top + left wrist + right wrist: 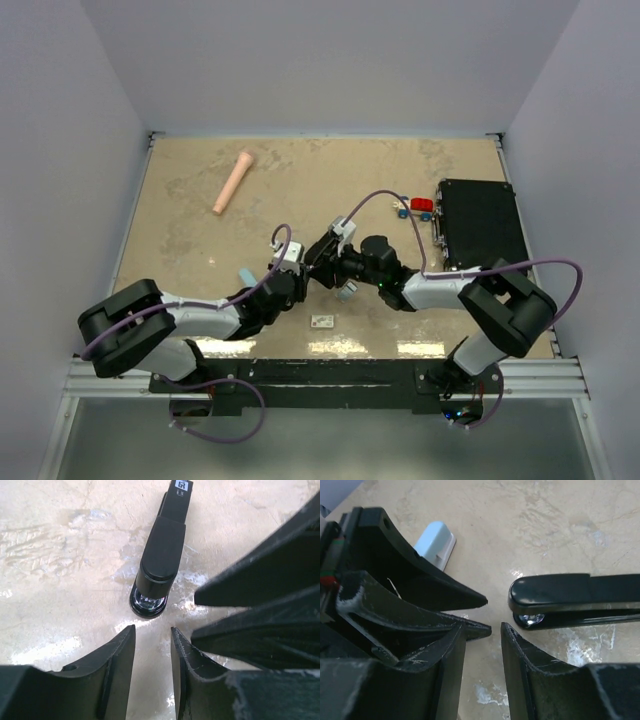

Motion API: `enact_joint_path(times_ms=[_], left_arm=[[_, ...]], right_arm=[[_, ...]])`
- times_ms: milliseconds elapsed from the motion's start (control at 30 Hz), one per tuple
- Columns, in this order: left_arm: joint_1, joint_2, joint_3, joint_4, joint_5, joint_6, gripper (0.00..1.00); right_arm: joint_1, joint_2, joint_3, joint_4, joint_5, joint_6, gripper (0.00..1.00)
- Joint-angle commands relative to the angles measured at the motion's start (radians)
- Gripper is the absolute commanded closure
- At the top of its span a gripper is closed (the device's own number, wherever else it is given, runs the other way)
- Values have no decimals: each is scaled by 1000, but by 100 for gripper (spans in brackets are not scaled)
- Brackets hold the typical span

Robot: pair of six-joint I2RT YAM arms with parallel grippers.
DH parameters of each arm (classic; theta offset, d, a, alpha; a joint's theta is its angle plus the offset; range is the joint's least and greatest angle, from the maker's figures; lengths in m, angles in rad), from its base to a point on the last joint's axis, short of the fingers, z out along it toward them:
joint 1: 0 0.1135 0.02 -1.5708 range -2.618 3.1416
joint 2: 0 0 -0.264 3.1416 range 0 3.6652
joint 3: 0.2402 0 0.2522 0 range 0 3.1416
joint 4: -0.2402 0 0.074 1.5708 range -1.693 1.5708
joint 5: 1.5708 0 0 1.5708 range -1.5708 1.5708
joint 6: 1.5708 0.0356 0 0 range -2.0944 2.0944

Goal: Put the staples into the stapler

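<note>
The left gripper point(152, 630) and the right gripper point(492, 626) are both released and hold nothing, tip facing tip. The black stapler point(160, 555) lies on the table point(50, 555) just beside their tips. The grey-blue staple tray point(436, 541) lies beyond the left fingers, and the white staple box point(322, 321) lies near the front edge.

Left fingers point(117, 665) and right fingers point(530, 670), each pair parted and empty, face tip-to-tip.
</note>
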Motion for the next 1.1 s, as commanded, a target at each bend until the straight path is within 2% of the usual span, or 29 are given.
enact_joint_path(times_ms=[0, 100, 233, 300, 333, 500, 633, 733, 1000, 1067], left_arm=[[6, -20, -4, 103, -43, -28, 59], [6, -41, -10, 89, -37, -34, 55], [6, -126, -17, 13, -53, -66, 40], [6, -216, -16, -67, -69, -80, 32], [7, -288, -16, -96, -86, -95, 25], [30, -535, 9, -332, -149, -121, 6], [47, -733, 74, -512, -213, -83, 4], [50, -816, 145, -653, -250, -75, 4], [49, -887, 340, -857, -235, -6, 4], [50, -882, 393, -920, -250, 8, 4]], right_arm=[[6, -37, -1, -41, -8, -13, 60], [6, -55, -1, -59, 4, -14, 60], [6, -109, 15, -131, 70, -34, 59], [6, -127, 61, -215, 122, -65, 55], [6, -136, 77, -240, 140, -69, 52], [9, -81, 222, -424, 246, -128, 51], [41, 1, 328, -499, 327, -151, 52], [70, 70, 389, -553, 372, -160, 54], [135, 245, 433, -660, 490, -152, 65], [159, 268, 428, -680, 518, -137, 73]])
